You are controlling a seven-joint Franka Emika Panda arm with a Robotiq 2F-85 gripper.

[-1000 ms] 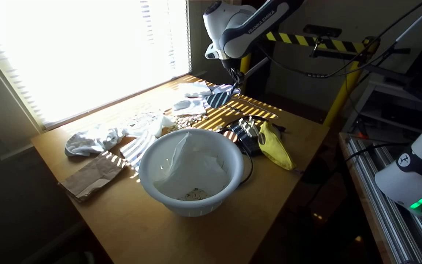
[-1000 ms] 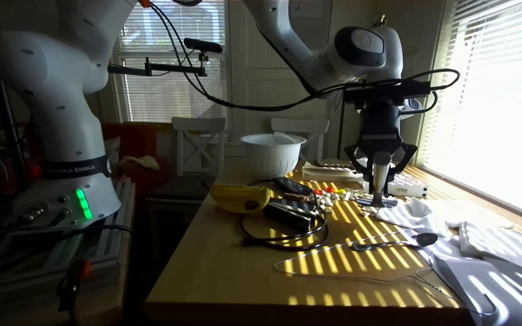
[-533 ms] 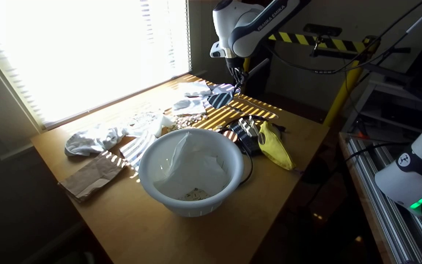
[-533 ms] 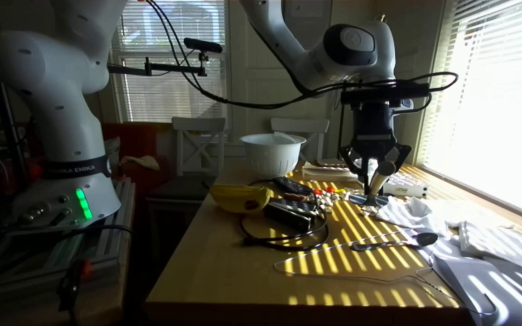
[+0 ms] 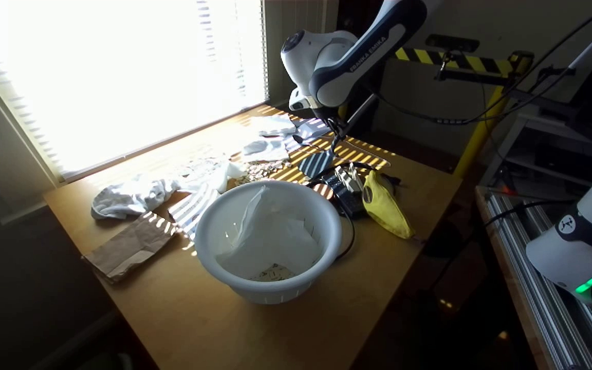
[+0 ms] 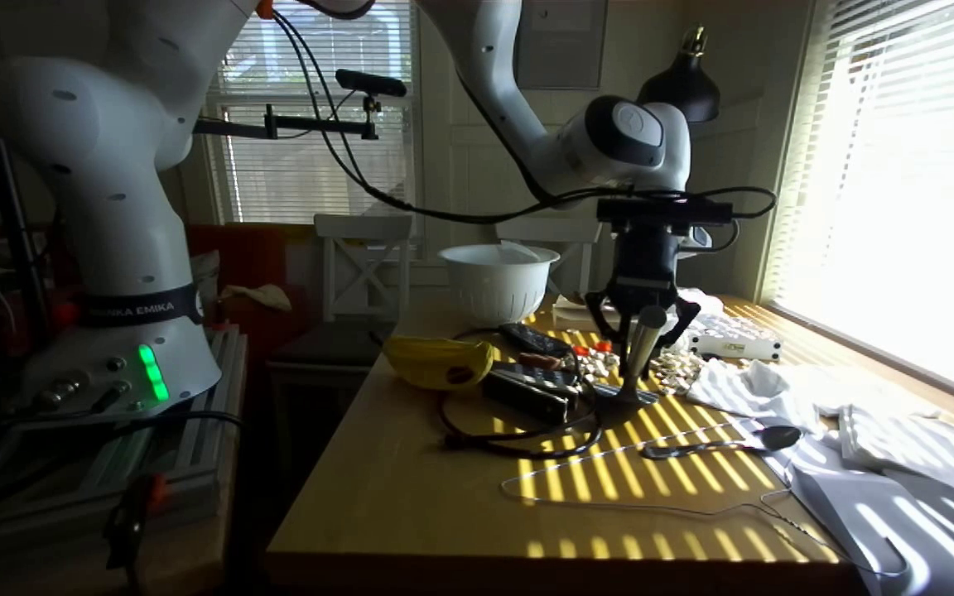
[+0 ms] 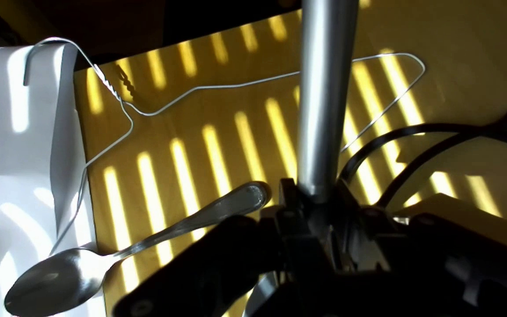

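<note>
Lower than before: spatula (image 6: 641, 352) in the tight grip of the hand (image 7: 317, 202), handle (image 7: 328, 97) aslant, blade (image 5: 316, 164) beneath.

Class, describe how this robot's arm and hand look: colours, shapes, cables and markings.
The arm is pale grey, with smooth, rounded segments. A dark panel along it reads FRANKA EMIKA; a green light glows on its base. Black cables loop alongside it. The hand is black, angular and visibly jointed.
</note>
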